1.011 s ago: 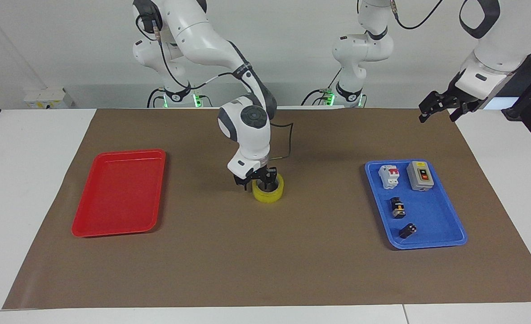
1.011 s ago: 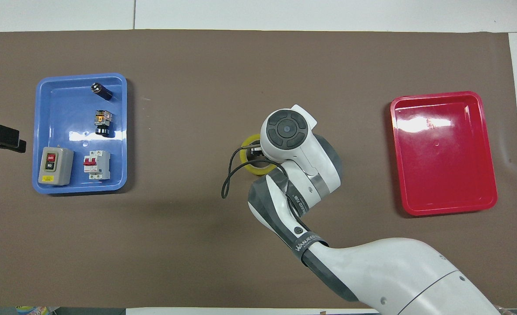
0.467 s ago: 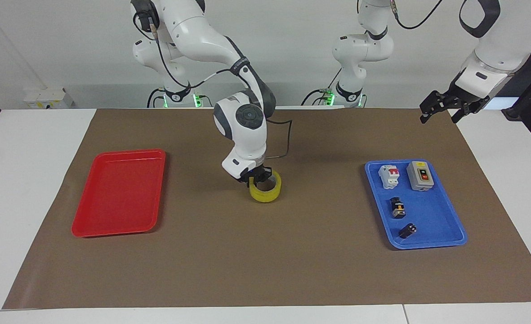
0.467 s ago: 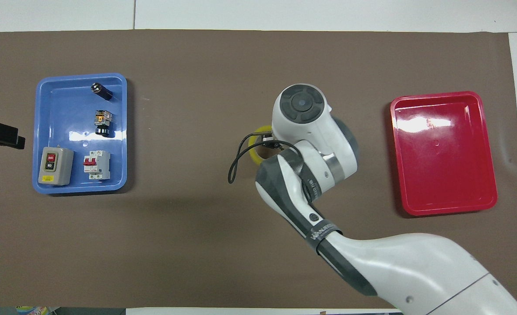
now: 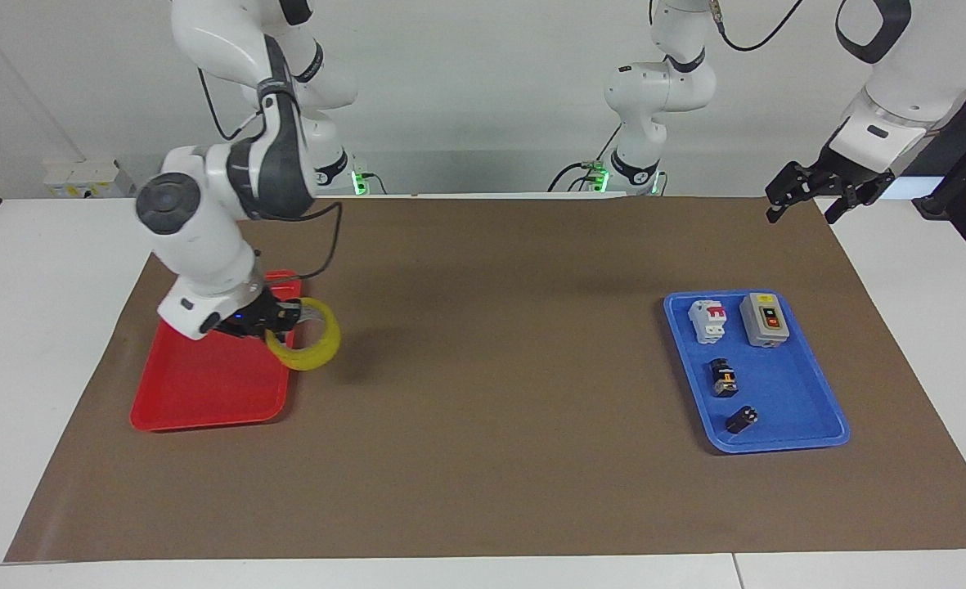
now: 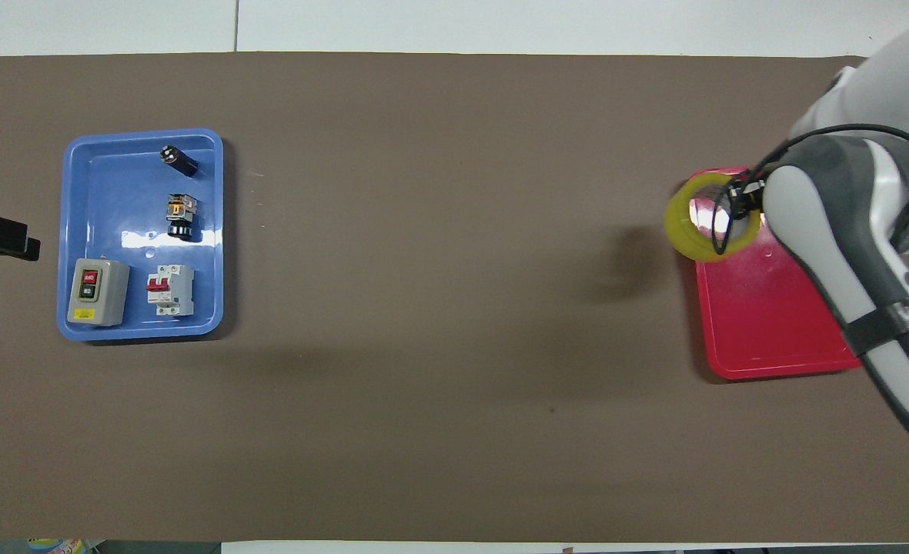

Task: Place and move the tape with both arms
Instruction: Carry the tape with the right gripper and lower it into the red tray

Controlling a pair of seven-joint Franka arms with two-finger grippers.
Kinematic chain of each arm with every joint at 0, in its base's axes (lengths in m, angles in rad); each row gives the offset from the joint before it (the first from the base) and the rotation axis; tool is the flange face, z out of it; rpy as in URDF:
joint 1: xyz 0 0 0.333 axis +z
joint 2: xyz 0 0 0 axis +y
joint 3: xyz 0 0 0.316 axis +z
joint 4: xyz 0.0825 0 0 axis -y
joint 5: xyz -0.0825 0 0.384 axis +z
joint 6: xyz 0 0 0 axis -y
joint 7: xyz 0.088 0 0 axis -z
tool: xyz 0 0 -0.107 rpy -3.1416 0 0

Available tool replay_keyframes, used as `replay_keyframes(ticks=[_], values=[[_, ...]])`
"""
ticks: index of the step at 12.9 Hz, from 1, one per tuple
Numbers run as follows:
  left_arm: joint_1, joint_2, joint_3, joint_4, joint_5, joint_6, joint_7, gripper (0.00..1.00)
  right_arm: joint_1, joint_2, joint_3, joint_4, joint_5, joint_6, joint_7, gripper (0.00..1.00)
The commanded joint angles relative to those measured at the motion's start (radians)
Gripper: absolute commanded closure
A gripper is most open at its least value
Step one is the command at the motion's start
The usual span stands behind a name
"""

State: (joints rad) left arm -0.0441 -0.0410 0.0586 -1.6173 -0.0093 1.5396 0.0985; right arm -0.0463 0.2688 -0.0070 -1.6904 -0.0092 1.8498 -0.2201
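The right gripper [image 5: 282,319] is holding the tape [image 5: 309,335] clamped by its rim, in the air over the edge of the red tray [image 5: 204,384]. This looks like the placing step; next it probably needs to bring the roll fully over the tray, lower it and let go. The left gripper [image 5: 806,195] is waiting with fingers apart high up by the blue tray's outer side.

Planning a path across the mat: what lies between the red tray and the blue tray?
Nothing: between the red plastic tray and the blue plastic tray only bare brown mat shows, plainest in the overhead view.
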Motion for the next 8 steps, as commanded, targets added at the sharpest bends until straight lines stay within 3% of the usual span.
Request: replay_keyframes(ticks=[1,4,8], values=[[-0.005,-0.020,-0.005,-0.019,0.034,0.010,-0.020,0.00,-0.123,-0.054,0.022,-0.170,0.001,0.154,-0.164,1.00],[0.001,-0.025,-0.008,-0.021,0.029,0.001,-0.020,0.00,-0.171,-0.094,0.021,-0.329,0.001,0.336,-0.240,1.00],[-0.005,-0.025,-0.008,-0.021,0.028,0.002,-0.019,0.00,-0.194,-0.092,0.021,-0.416,0.001,0.448,-0.308,1.00]])
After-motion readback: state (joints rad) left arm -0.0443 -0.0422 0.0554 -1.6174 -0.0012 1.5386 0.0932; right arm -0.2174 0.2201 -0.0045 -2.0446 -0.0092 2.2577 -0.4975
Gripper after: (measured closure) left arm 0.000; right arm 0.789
